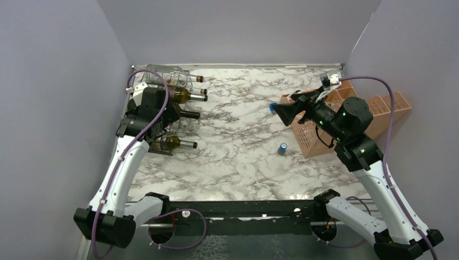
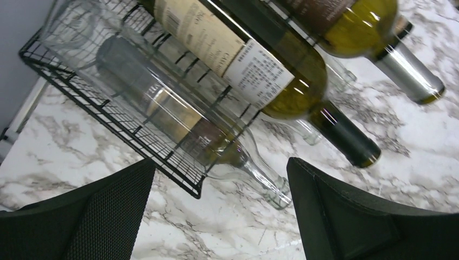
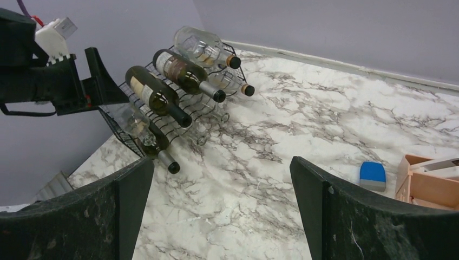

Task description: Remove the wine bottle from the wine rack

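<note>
**Black wire-mesh metal wine rack with wavy tiers** (image 2: pixel 116 122): at the far left of the white marble-patterned table (image 1: pixel 243 162), close by the left wall. Holds several bottles on their sides, all necks toward the open middle of the table.

**Clear glass wine bottle** (image 2: pixel 162 108): upper tier, at the rack's front edge. Judged the likeliest piece to be lifted, being closest to the fingers, though not certain among so many. Long axis from upper left to lower right in the left wrist view. Base deep in the mesh, bare neck projecting past the wire edge and ending just above the gap between the fingers.

**Green glass bottle with cream label and black capsule** (image 2: pixel 260 70): same tier, roughly parallel to the clear one.

**Second green bottle with silver capsule** (image 2: pixel 379 38): beyond it, likewise parallel.

**Left gripper** (image 2: pixel 221 179): black fingers spread wide, holding nothing, hovering at the rack with no contact with glass visible. By far the nearer arm. Next move, in judgement: closing across the neck or shoulder, then drawing out along the bottle's axis toward the table's middle.

**Right gripper** (image 3: pixel 222 168): fingers spread, empty, raised well apart from the rack, beside the salmon-orange plastic compartment crate (image 1: pixel 395 108) at the right.

**Small blue cylinder** (image 1: pixel 282 148): upright on the table near the crate.
</note>
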Robot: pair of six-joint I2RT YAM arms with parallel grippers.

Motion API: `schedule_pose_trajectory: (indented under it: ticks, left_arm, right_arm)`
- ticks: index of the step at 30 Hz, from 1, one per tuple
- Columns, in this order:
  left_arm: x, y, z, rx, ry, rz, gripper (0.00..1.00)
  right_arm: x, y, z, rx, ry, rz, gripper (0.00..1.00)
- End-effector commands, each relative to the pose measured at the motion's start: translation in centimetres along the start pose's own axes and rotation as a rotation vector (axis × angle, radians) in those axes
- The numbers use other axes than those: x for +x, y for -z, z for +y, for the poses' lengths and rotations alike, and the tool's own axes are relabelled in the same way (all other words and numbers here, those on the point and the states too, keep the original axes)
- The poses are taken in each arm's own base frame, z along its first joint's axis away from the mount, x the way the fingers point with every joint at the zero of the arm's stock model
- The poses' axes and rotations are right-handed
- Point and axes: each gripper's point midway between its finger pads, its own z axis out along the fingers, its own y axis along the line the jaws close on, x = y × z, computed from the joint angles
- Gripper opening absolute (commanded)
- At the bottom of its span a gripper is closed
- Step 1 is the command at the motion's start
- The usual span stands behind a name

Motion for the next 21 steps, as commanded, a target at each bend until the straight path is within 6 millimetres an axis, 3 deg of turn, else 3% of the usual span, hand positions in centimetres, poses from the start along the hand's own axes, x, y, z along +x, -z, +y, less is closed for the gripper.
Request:
schedule_pose_trajectory:
  ticks: [1, 8, 14, 21]
  left_arm:
    - [-1.0, -0.2, 3.4, -0.226, 0.080, 0.016, 0.99]
    - [-2.1, -2.5, 6.4, -0.304, 0.264, 0.058, 0.87]
    - [-1.6, -4.9, 5.9, -0.258, 0.350, 0.138, 0.83]
    - [-1.6, -5.9, 5.7, -0.267, 0.419, 0.143, 0.74]
  right_arm:
    - [0.7, 0.0, 0.3, -0.029, -0.009, 0.014, 0.99]
    - [1.5, 0.2, 0.3, -0.039, -0.011, 0.013, 0.99]
    - [2.3, -0.2, 0.5, -0.067, -0.014, 0.033, 0.99]
    - [3.1, -0.5, 0.2, -0.065, -0.015, 0.049, 1.00]
